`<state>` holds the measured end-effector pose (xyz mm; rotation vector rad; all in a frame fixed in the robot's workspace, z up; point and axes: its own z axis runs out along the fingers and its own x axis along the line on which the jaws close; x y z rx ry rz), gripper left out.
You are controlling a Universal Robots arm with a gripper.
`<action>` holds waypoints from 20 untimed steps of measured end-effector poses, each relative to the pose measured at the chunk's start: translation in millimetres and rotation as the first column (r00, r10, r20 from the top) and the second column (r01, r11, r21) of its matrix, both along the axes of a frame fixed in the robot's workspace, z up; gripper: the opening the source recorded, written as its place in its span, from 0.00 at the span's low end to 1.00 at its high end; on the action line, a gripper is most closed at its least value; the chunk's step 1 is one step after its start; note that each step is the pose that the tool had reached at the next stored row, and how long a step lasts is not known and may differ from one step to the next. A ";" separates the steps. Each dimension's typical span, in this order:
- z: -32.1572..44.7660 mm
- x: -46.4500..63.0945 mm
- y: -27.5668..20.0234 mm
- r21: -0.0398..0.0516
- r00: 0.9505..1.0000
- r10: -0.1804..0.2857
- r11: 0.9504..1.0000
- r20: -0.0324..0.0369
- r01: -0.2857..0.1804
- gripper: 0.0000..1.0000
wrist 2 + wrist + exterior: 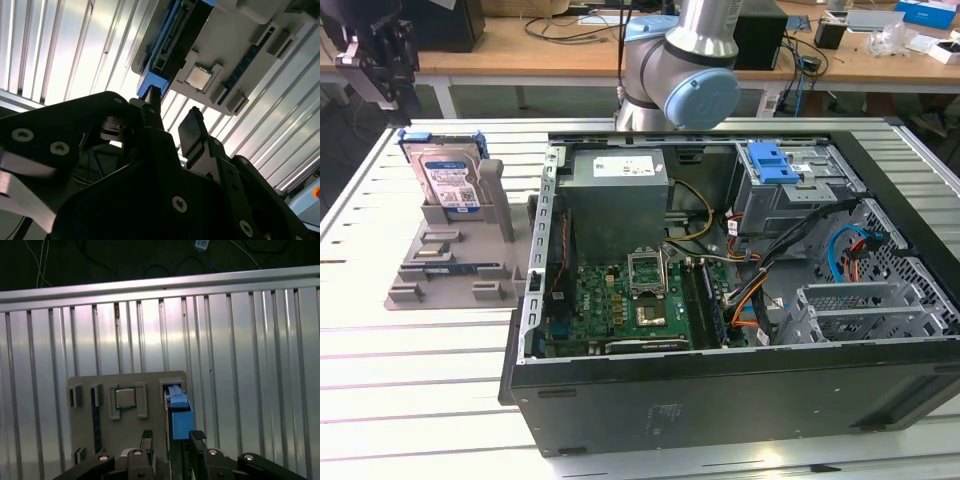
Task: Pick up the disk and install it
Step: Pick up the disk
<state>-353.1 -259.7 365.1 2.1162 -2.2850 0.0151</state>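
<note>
Above the upright disk (448, 178), claw (171, 436) spread.

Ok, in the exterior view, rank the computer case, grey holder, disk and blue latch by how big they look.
Largest to smallest:
1. computer case
2. grey holder
3. disk
4. blue latch

My gripper (172, 115): black all over, silver screw heads. Holder (440, 270): plain grey. Disk (445, 172), standing in holder: silver metal, white label with blue band and dark barcodes, blue rails round edge. Table (410, 390) under holder: pale silver, ribbed in parallel slats. Computer case (720, 400), beside holder toward exterior view's right: black shell. Inside case: green motherboard (620, 300), grey power-supply box (617, 195) with white sticker, blue latch (770, 160), orange, yellow and blue cables (745, 300).
</note>
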 end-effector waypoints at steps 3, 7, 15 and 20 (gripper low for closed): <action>-7.6 0.2 3.6 0.000 1.000 0.010 1.000 0.000 -0.010 0.42; -17.0 0.2 8.0 0.000 1.000 0.031 1.000 0.000 -0.031 0.42; -43.4 0.2 8.5 0.000 0.997 0.071 0.997 0.000 -0.071 0.42; -53.3 0.4 8.5 0.000 0.996 0.084 0.996 0.000 -0.084 0.42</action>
